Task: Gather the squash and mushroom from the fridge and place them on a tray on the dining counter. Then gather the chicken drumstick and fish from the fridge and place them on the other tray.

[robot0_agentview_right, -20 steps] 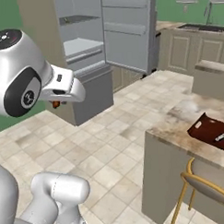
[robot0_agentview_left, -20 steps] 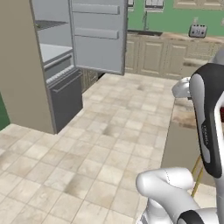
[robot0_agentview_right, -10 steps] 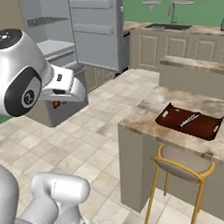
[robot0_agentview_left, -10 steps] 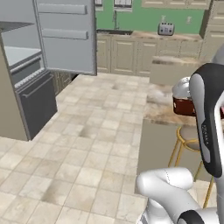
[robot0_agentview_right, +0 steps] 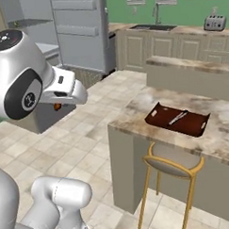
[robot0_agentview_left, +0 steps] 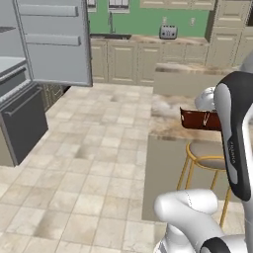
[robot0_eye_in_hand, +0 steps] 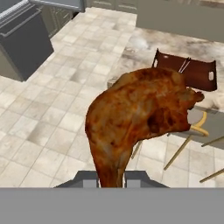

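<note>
My gripper (robot0_eye_in_hand: 110, 177) is shut on the thin end of a browned chicken drumstick (robot0_eye_in_hand: 140, 113), which stands up large in the hand view. A small orange-brown bit of the drumstick (robot0_agentview_right: 57, 107) peeks out under the hand in the right base view. The other tray (robot0_agentview_right: 183, 125) (robot0_agentview_left: 195, 118) (robot0_eye_in_hand: 197, 72), dark reddish-brown, lies on the dining counter (robot0_agentview_right: 221, 135) (robot0_agentview_left: 165, 123) beyond the drumstick. A slim pale pair of tongs lies in it. The grey fridge (robot0_agentview_left: 54, 44) (robot0_agentview_right: 80, 33) stands open at the left. The squash, the mushroom and the tray are out of view.
A yellow-legged stool (robot0_agentview_right: 170, 168) (robot0_agentview_left: 207, 153) stands against the counter's near side, under the brown tray. The fridge's dark lower drawer (robot0_agentview_left: 22, 118) juts out over the tiled floor. A toaster (robot0_agentview_left: 168, 32) sits on the back wall counter.
The camera has swung right with the base: the fridge has slid to the left edge and the dining counter with the brown tray now sits closer and more central. The grip on the drumstick is unchanged.
</note>
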